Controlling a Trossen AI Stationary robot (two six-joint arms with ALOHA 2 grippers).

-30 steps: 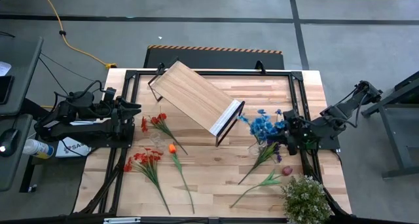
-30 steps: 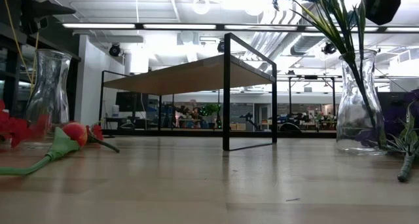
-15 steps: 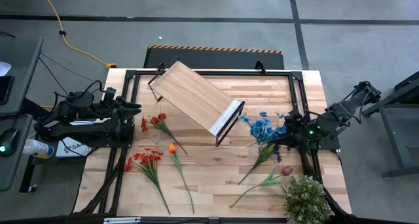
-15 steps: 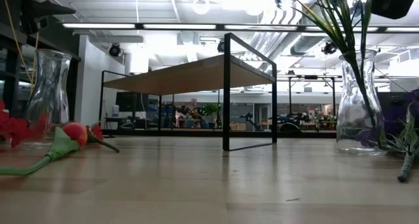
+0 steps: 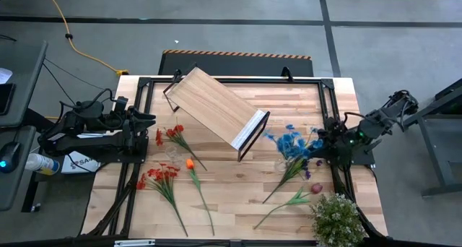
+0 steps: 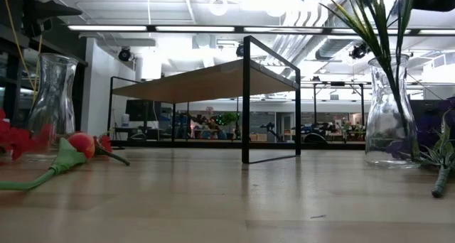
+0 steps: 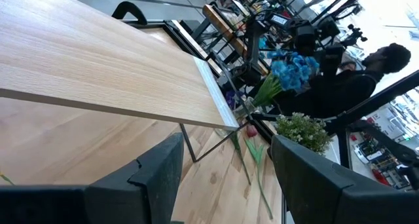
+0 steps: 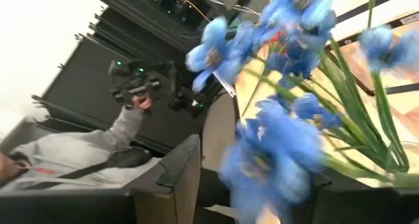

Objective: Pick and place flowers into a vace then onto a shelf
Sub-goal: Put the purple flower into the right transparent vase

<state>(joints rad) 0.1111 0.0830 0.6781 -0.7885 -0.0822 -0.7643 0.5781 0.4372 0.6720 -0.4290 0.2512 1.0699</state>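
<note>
Blue flowers (image 5: 292, 141) stand with their stems in a glass vase (image 6: 389, 111) at the table's right. My right gripper (image 5: 323, 144) is open just right of the blooms (image 8: 275, 106), which fill its wrist view in front of the fingers. Red sprays (image 5: 170, 135) (image 5: 155, 178), an orange tulip (image 5: 190, 163) and a dark pink rose (image 5: 315, 188) lie flat on the table. The shelf (image 5: 216, 110) stands at the far middle on its black frame. My left gripper (image 5: 148, 118) waits open at the left edge.
A second glass vase (image 6: 53, 94), with nothing in it, stands left of centre near the red sprays. A bushy green plant (image 5: 337, 218) sits at the near right corner. A person in grey (image 8: 72, 152) is beyond the table's right side. Bare wood lies between tulip and rose.
My right gripper has drawn back from the blue flowers toward the table's right edge and risen a little, rolling as it went. The blue flowers have stayed in the vase, their stems leaning a little differently.
</note>
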